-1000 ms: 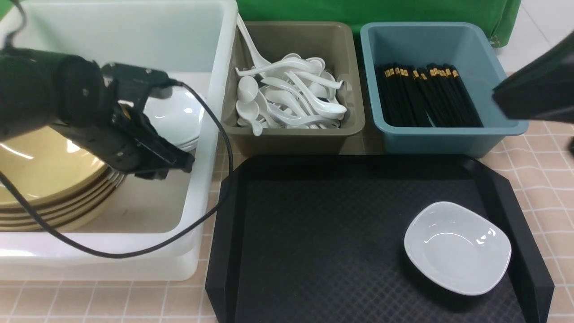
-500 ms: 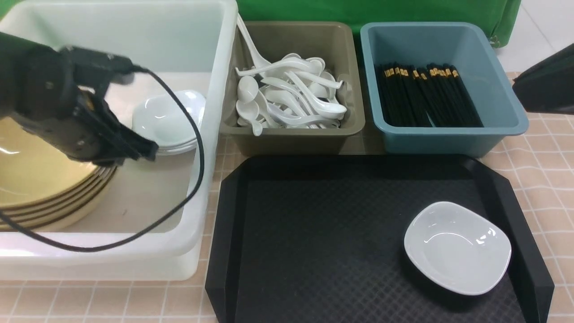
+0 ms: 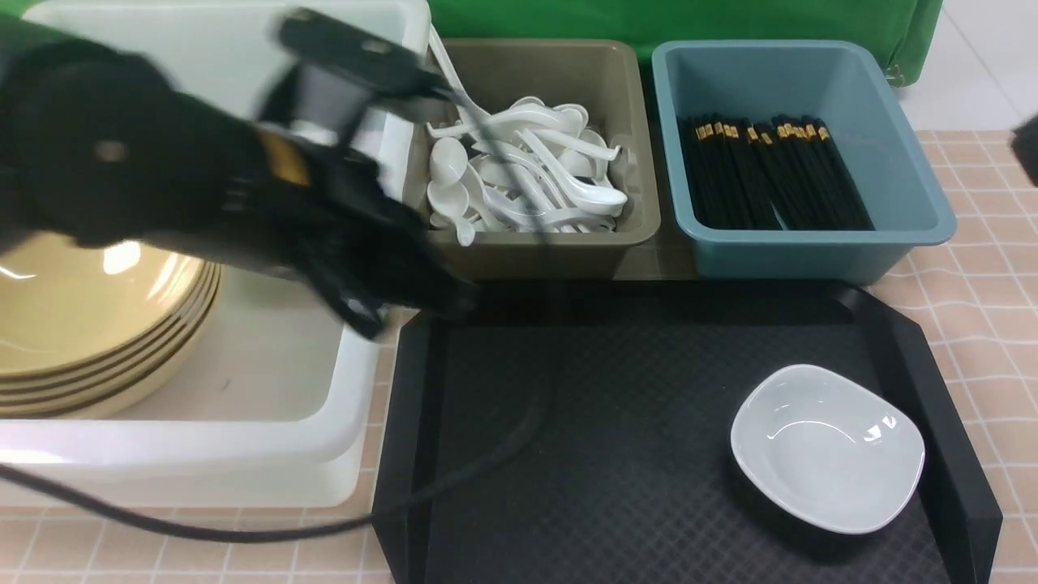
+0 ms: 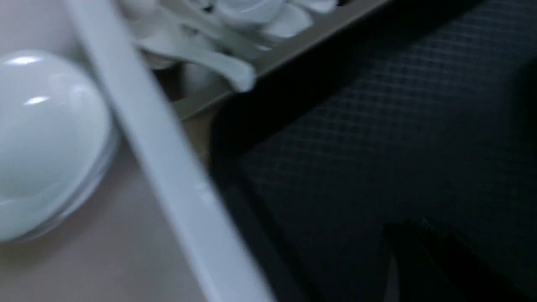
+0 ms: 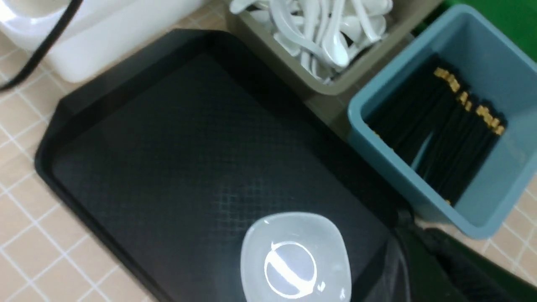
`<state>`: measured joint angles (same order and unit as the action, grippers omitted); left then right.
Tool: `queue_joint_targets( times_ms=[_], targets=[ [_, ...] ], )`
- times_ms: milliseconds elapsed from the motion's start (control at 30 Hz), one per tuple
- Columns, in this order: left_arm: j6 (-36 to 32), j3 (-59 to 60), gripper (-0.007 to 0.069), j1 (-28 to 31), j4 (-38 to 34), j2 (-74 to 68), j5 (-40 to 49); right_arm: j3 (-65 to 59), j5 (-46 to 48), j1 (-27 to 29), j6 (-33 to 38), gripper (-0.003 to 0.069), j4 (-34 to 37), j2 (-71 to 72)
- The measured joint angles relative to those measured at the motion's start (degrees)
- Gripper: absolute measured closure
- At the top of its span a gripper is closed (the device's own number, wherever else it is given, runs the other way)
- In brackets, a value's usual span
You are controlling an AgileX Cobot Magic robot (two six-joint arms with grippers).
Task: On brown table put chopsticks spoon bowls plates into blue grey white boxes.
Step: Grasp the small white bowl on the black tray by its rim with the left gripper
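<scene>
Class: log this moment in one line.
left hand: shut, empty, over black tray corner; right hand: shut; on tray: one white bowl; white box: plates, bowls; grey box: spoons; blue box: chopsticks

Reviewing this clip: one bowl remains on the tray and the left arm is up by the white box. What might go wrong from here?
1. The left arm's cable lies across a corner of the black tray. It could snag on the rim or drag toward the white bowl.
2. The left gripper is raised and moving beside the grey box, where one spoon handle sticks up past the rim. A sweep might knock it out.
</scene>
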<state>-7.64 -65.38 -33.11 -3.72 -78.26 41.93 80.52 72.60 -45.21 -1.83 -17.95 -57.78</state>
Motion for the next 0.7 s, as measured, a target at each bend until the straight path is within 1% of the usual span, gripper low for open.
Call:
queue_joint_targets(
  times_ms=[33, 133, 233, 300, 400, 467, 567, 600, 633, 700],
  targets=[
    [-0.1, -2.7, 0.0636, -3.5, -1.0, -3.2, 1.1, -2.4, 0.0, 0.0, -1.6, 0.061, -0.9, 1.8],
    [-0.1, -8.2, 0.0636, -7.4, -2.8, -9.7, 3.2, -7.0, 0.1, 0.0, -4.6, 0.061, -2.2, 5.9],
    [-0.1, -13.0, 0.0636, -9.7, -4.7, -15.3, 4.5, -9.7, 0.1, 0.0, -6.4, 0.061, -2.7, 8.8],
    [-0.3, -18.6, 0.0634, -11.7, -6.9, -21.8, 6.3, -12.2, 0.1, 0.0, -7.6, 0.061, -2.7, 12.2],
    [-0.6, -24.7, 0.0629, -13.8, -7.4, -28.8, 9.1, -14.2, 0.2, 0.0, -8.8, 0.0608, -2.7, 15.7],
    [-0.8, -29.0, 0.0604, -15.2, -7.1, -33.7, 11.0, -14.7, 0.2, 0.0, -9.9, 0.0607, -2.7, 17.3],
    [-0.8, -34.7, 0.0524, -16.2, -6.9, -40.1, 13.5, -15.0, 0.2, 0.0, -10.4, 0.0607, -2.7, 18.6],
    [-0.8, -35.0, 0.0518, -16.3, -6.9, -40.4, 13.5, -15.0, 0.2, 0.0, -10.4, 0.0607, -2.7, 18.7],
    [-0.7, -36.4, 0.0482, -16.4, -7.0, -41.8, 13.9, -15.0, 0.2, 0.0, -10.4, 0.0606, -2.7, 18.8],
    [-0.5, -38.7, 0.0379, -16.4, -7.2, -44.4, 14.1, -15.0, 0.2, 0.0, -10.5, 0.0604, -2.7, 19.0]
  ],
)
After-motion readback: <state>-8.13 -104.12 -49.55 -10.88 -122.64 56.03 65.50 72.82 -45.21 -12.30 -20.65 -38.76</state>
